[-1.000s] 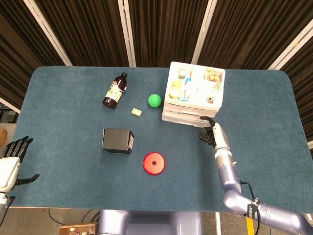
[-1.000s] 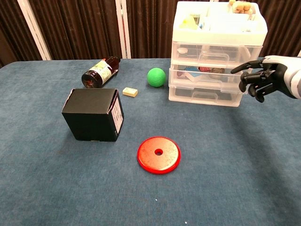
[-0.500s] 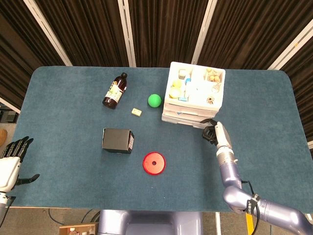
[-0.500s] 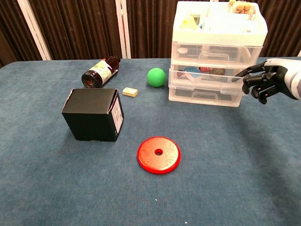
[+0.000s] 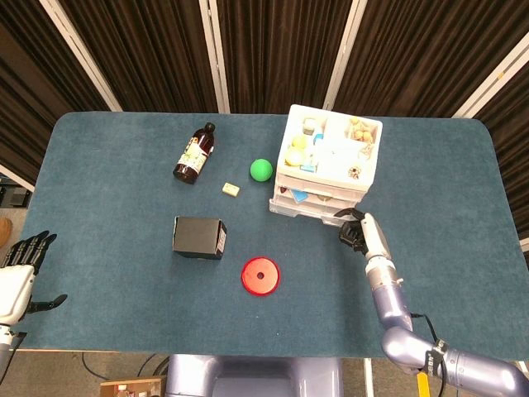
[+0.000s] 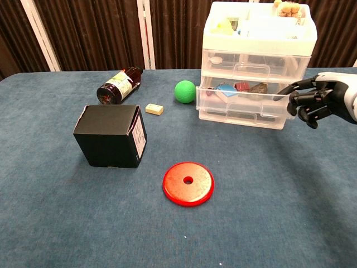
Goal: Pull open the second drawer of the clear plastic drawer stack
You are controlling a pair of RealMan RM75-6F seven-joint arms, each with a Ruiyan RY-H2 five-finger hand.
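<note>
The clear plastic drawer stack (image 5: 329, 161) (image 6: 257, 50) stands at the back right of the table, with small items in its open top tray. Its second drawer (image 6: 242, 101) (image 5: 307, 198) juts forward past the drawers above and below, showing blue, red and dark things inside. My right hand (image 6: 313, 102) (image 5: 360, 231) has its fingers curled against the right end of that drawer's front and grips it there. My left hand (image 5: 18, 277) hangs off the table's near left corner, fingers spread, holding nothing.
A brown bottle (image 5: 193, 153) lies at the back left. A green ball (image 5: 261, 169) sits just left of the stack, with a small beige block (image 5: 231, 189) nearby. A black box (image 5: 198, 237) and a red disc (image 5: 260, 275) lie on the blue table (image 5: 107, 207).
The right hand reached the right end of the second drawer and came back toward me; the drawer has slid out from the stack. The left hand has not moved.
</note>
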